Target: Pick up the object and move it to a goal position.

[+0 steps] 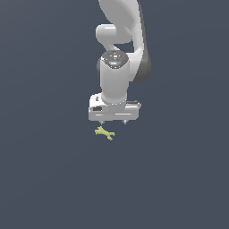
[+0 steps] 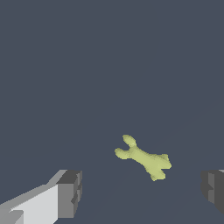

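Observation:
The object is a tiny yellow-green, flat, branched piece with short prongs, lying on the dark grey floor. In the wrist view the object lies just beyond the gap between my two dark fingertips. My white gripper hangs directly above it, slightly toward the exterior view's right, its short fingers pointing down. The gripper is open, its fingers spread wide with nothing between them. It does not touch the object.
The white arm rises from the gripper to the top of the exterior view. The dark grey floor surrounds the object on all sides, with no other items in sight.

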